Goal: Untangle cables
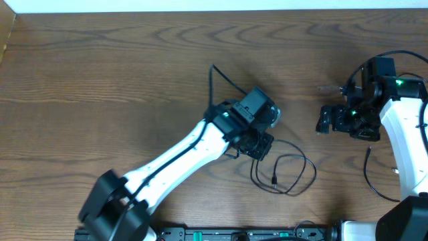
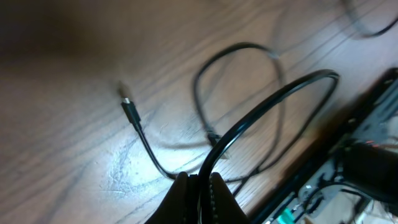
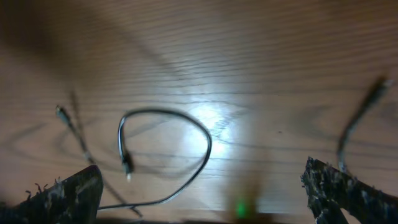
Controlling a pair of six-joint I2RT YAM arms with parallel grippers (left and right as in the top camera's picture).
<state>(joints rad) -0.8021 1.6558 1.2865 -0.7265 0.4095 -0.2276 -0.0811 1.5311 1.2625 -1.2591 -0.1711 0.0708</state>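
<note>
Wood-grain counter (image 1: 100, 80) at centre: the left gripper (image 2: 198, 180) is clamped tight on a black strand of the cables (image 2: 272, 98), whose loose loop sprawls toward its five o'clock. At three o'clock, well apart, the right gripper (image 3: 200, 168) gapes wide and empty, the farther arm.

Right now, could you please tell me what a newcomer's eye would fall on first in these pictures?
The left gripper, near the middle of the table, is shut on a black cable that arcs up from its fingertips. Just beside it, thin cable loops lie slack on the wood. The right gripper hangs wide open toward the right side, holding nothing.
</note>
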